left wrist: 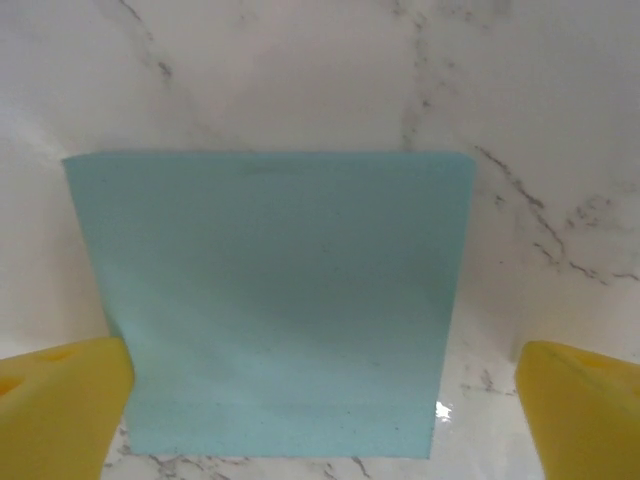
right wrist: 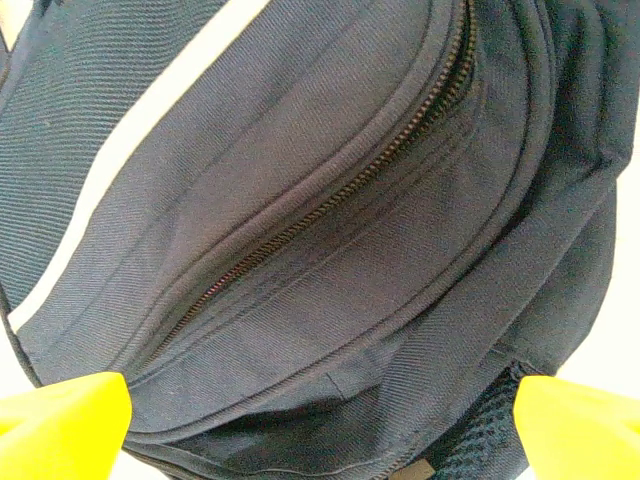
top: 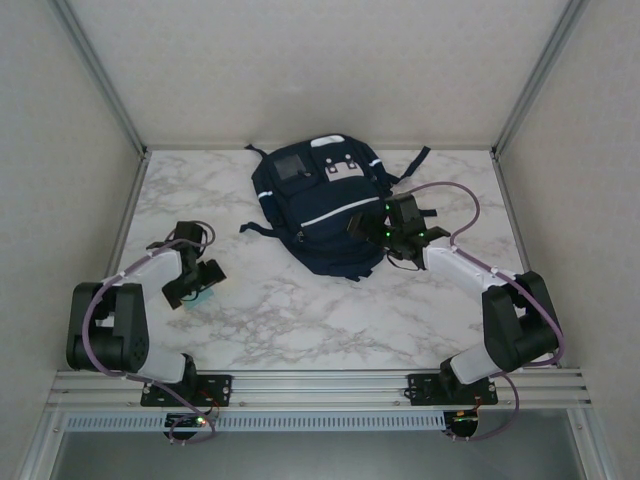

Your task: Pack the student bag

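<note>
— Left gripper (left wrist: 322, 410) first: how does it stand?
— Spread wide, pointing down at the table (top: 300, 320) near its left side. In the wrist view one yellow finger (left wrist: 60, 405) sits right at the lower left edge of a block. The other is clear of the block's right edge, with bare marble between.
— Is the first one touching it?
— I cannot tell; it meets the edge in that view, no more.
— And the right gripper (right wrist: 320, 425)?
— Spread too, with nothing pinched. It hangs at the near right part of the bag, and navy fabric lies beyond its fingers (right wrist: 60, 420).
— Now by size. The table?
— White marble pattern with grey veins, and pale panels (top: 60, 150) on three sides.
— The bag (top: 320, 215)?
— Dark navy, lying front up at the middle of the table, toward the far wall. Its top end points to that wall. Straps (top: 262, 228) trail onto the marble on both sides. A white stripe (right wrist: 150, 120) slants across the front, and grey patches (top: 345, 170) sit near the top.
— Open or shut?
— The zip (right wrist: 330, 200) in the right wrist view is open along the curved stretch that shows.
— The block (left wrist: 270, 300)?
— Pale teal, square, flat on the marble under the left gripper. It lies well apart from the bag, off to the near left.
</note>
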`<state>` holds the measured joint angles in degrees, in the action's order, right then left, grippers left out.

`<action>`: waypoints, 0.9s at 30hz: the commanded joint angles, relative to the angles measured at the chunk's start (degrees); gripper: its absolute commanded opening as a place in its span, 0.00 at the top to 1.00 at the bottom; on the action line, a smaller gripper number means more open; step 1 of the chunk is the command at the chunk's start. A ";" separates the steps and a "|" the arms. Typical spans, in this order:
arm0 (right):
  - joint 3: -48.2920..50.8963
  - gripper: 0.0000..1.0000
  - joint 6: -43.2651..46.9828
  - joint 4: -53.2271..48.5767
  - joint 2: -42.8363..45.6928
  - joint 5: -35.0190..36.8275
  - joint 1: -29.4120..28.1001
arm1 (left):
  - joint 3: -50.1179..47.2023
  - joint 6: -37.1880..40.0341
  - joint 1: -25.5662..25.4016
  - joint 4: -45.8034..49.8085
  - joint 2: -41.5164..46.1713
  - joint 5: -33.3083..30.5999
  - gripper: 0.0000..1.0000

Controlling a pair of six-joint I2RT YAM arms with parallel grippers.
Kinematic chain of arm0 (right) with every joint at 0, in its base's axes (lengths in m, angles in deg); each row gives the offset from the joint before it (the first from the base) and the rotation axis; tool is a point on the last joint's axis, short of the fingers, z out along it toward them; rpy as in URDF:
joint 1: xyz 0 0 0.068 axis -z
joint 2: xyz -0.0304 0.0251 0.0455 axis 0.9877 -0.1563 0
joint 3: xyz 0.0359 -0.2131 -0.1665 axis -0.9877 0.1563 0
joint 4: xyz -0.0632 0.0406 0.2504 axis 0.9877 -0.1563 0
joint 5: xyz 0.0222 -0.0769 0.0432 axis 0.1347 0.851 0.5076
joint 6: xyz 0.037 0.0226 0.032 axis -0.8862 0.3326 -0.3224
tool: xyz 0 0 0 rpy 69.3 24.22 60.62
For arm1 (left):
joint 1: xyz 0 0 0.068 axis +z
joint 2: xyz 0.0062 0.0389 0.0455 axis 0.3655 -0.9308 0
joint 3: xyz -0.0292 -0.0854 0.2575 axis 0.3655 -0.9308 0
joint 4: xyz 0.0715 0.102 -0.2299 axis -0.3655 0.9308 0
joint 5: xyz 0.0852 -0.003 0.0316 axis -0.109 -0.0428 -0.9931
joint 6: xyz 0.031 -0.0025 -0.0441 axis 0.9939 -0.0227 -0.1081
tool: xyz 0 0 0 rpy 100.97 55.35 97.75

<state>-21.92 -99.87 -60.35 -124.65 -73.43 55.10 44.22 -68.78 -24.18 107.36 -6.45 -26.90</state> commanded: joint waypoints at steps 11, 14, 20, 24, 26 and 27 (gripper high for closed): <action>1.27 0.01 -0.20 -0.98 3.72 3.34 -0.28 | -2.48 -1.80 0.53 -0.40 -0.98 0.44 0.02; 1.38 0.01 -0.37 -0.90 3.57 3.30 -0.34 | -2.89 -1.42 0.54 2.42 1.10 -1.63 0.00; 1.82 0.01 -0.89 -0.46 3.25 3.34 -0.30 | -4.46 -2.23 0.53 1.34 1.86 -0.95 0.00; 1.82 0.01 -0.84 -1.01 3.71 3.43 -0.37 | -3.13 -2.20 0.49 2.87 1.65 0.60 0.00; 2.00 0.01 -0.87 -1.12 3.84 3.95 -0.37 | -2.34 -2.50 0.52 3.61 3.37 1.77 0.00; 2.07 0.01 -0.98 -0.97 3.76 4.01 -0.42 | -1.93 -2.95 0.45 3.44 4.36 2.81 0.00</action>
<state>-20.81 -99.89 -61.25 -122.11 -70.90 55.10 41.97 -69.83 -23.96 106.44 -3.80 -28.39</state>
